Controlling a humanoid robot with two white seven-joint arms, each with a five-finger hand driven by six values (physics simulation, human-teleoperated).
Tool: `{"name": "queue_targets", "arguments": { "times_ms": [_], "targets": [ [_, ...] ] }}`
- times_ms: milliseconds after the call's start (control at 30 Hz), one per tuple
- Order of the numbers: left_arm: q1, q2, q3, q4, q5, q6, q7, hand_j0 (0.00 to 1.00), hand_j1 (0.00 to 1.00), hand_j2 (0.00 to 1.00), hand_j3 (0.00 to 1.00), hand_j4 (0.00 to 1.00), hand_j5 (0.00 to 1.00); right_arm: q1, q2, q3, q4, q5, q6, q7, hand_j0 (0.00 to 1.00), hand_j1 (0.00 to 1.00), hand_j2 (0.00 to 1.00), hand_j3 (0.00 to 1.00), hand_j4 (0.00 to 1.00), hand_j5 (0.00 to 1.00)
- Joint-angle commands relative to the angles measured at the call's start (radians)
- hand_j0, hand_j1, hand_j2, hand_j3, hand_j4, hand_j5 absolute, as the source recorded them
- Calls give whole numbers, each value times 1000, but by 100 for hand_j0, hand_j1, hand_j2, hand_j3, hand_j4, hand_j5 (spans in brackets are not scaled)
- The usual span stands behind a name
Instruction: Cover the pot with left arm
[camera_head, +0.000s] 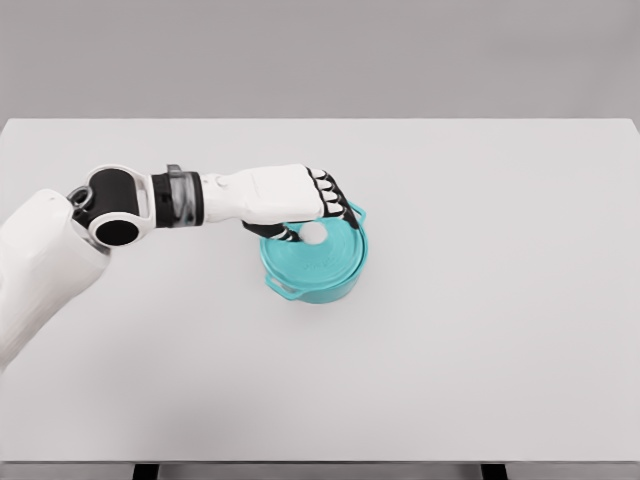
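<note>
Teal round pot (318, 278), near white table (480, 350) centre, matching lid (330, 255) seated | left hand (300, 205) fingers curled about white knob (314, 233) | likely rigid, light, slippery: grip knob.

A bare simulated test setting: a plain white table (480, 330) fills the frame, with a featureless grey wall (320, 55) across the top.

The left arm reaches in from the left, forearm level. Its left hand (300, 205) has fingers (335, 200) curled downward, open around the knob.
</note>
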Motion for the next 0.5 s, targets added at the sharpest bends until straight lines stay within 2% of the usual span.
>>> {"name": "queue_targets", "arguments": {
  "times_ms": [0,467],
  "targets": [
    [0,-4,0,0,9,3,0,81,81,81,81,81,81,0,0,0,-1,0,0,0,100,100,100,100,100,100],
    [3,1,8,9,9,3,0,84,84,84,84,84,84,-2,0,0,0,0,0,0,100,100,100,100,100,100]
  ]
}}
